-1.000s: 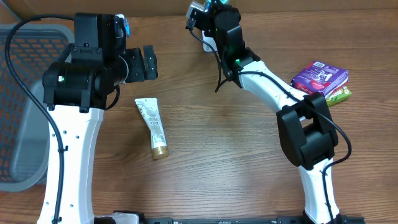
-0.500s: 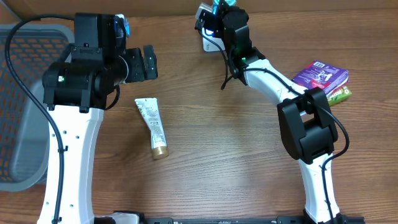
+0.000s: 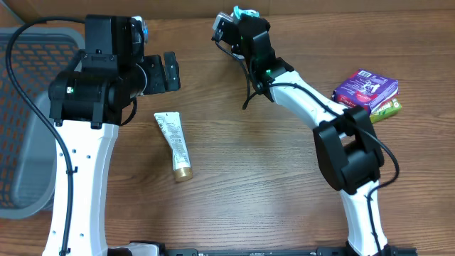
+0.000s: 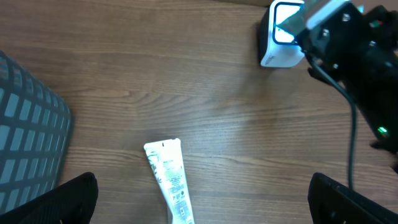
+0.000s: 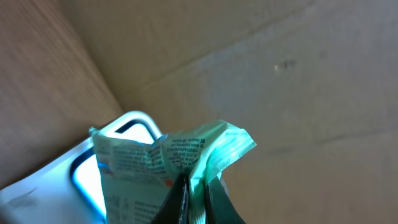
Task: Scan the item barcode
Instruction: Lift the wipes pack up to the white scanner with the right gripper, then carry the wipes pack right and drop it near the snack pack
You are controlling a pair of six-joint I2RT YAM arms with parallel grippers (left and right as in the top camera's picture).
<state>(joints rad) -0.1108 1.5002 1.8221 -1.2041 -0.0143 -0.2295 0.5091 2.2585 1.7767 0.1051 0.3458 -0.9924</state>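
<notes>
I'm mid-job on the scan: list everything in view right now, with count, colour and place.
tube: one, white with a gold cap, lying flat on the table near the left arm
packet: one, pale green and white with print, held up at the scanner
scanner: one, white with a lit window, at the table's far edge
purple box: one, purple, right side of the table
green item: one, green, against the purple box and partly hidden by it
basket: one, grey mesh, at the left edge
table: one, brown wood
left gripper: one, black, open, holding nothing, above the table beyond the tube
right gripper: one, black, shut on the packet
</notes>
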